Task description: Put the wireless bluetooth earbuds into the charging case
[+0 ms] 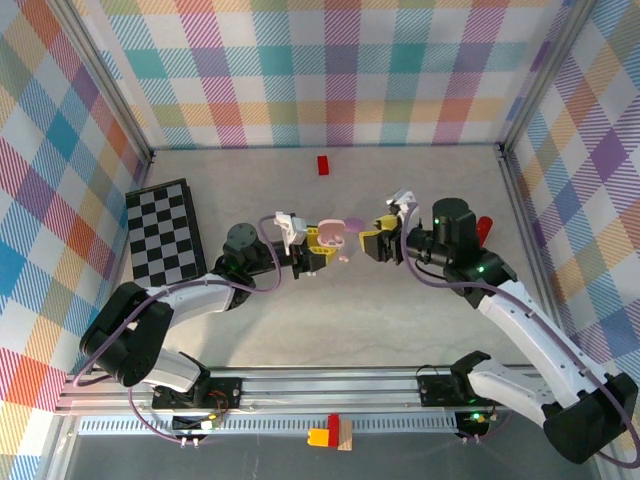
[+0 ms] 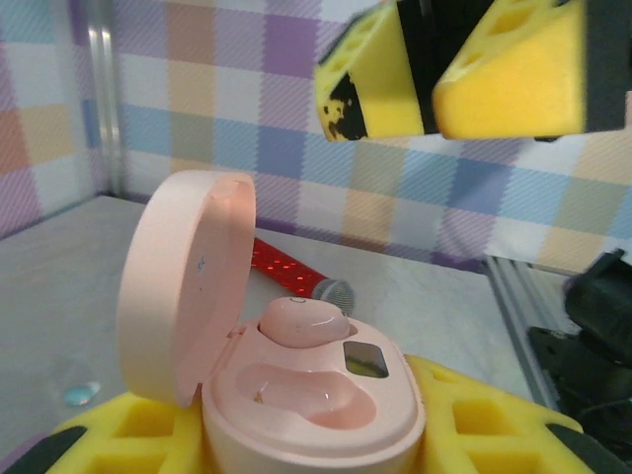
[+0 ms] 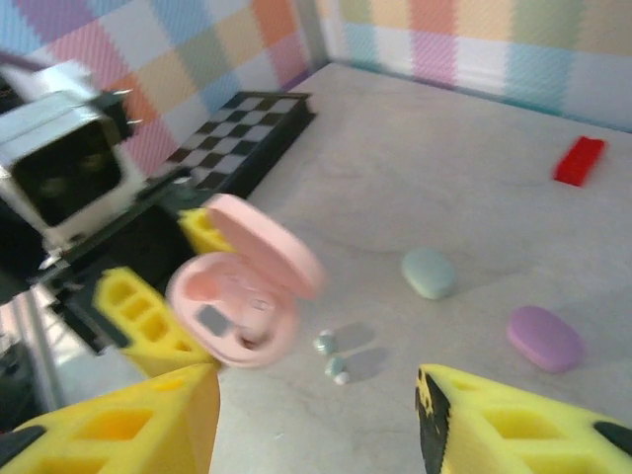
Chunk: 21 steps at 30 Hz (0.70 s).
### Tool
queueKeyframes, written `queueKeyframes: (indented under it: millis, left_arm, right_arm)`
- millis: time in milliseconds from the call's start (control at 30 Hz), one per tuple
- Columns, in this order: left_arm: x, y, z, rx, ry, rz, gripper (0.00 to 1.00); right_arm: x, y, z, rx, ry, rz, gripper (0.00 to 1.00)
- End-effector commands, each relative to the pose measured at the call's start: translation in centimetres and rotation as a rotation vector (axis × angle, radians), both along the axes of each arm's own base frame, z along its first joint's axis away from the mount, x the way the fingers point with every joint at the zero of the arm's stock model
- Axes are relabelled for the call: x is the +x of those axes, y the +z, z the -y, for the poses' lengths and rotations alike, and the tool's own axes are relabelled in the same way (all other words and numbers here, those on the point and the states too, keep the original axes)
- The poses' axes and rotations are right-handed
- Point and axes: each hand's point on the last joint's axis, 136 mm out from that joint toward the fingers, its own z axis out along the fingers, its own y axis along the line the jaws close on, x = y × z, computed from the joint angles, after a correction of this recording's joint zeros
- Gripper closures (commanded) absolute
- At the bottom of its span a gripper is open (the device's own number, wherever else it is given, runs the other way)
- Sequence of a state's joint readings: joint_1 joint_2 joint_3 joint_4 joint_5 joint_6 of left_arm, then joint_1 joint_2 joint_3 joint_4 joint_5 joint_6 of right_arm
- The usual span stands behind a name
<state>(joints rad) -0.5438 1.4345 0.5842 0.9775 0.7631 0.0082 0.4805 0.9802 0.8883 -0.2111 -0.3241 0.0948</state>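
Left fingers [image 2: 474,420] pinch the open pink charging case [image 2: 316,420] above the tabletop [image 3: 474,207], one pink earbud [image 2: 303,321] seated; right fingers [image 3: 128,425], spread and empty, should probably next fetch a bud for the vacant well [image 2: 306,395].

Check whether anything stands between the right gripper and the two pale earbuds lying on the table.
Nothing visible does. The earbuds lie on bare table just ahead of the open right gripper. The open pink case, held by the left gripper, sits beside them, not in the path.
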Motion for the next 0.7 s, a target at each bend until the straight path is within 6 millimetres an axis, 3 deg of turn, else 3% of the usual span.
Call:
queueKeyframes:
  millis: [0,100,267,467,667]
  left_arm:
    - [0.8,2.5,-1.7,-0.069,0.101,0.093,0.64]
    - [1.1,3.0,-2.6,-0.088,0.158,0.111,0.64]
    - [0.7,3.6,-3.7,-0.111,0.179,0.118,0.64]
    - [-0.8,4.1,-4.1,-0.104,0.156,0.12,0.63]
    - [-1.5,4.2,-4.2,-0.067,0.142,0.123,0.63]
  right_arm:
    - [3.3,-3.0,1.7,0.092,-0.21,-0.175,0.44]
    - [5.0,-7.3,1.7,0.062,-0.297,-0.348,0.43]
    - [6.4,-13.0,-1.0,-0.02,-0.212,-0.563,0.43]
    - [8.6,-18.4,-3.4,-0.132,-0.127,-0.738,0.41]
    - [10.4,-22.0,-5.2,-0.176,-0.055,-0.823,0.4]
